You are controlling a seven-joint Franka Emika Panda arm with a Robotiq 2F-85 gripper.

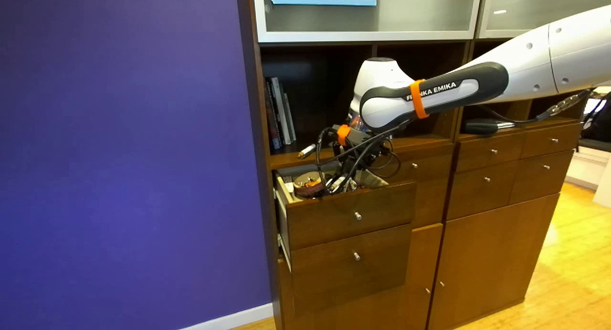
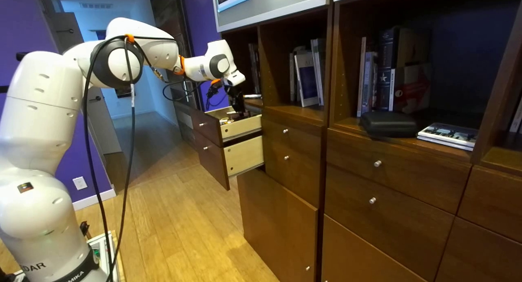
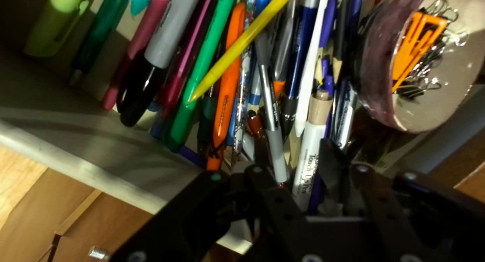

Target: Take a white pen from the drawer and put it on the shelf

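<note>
The drawer [image 1: 351, 220] is pulled out, with a jumble of pens inside; it also shows in an exterior view [image 2: 240, 127]. My gripper [image 3: 293, 152] points down into it, open. A white touch-up pen [image 3: 308, 156] with a tan cap lies between the fingers, close to the right one; I cannot tell if they touch. A slim white pen [image 3: 311, 65] lies beyond it. The shelf [image 1: 312, 77] is the dark compartment above, with upright books [image 1: 280, 112] at its left. A white stick-like thing with a tan end [image 1: 307, 151] shows at its front edge.
A round bowl [image 3: 379, 61] with binder clips sits in the drawer beside the pens. Coloured pens and markers [image 3: 227, 87] crowd around. The lower drawer [image 1: 351, 268] is also pulled out. Cables [image 1: 329, 143] loop around the gripper. A purple wall [image 1: 143, 153] stands beside the cabinet.
</note>
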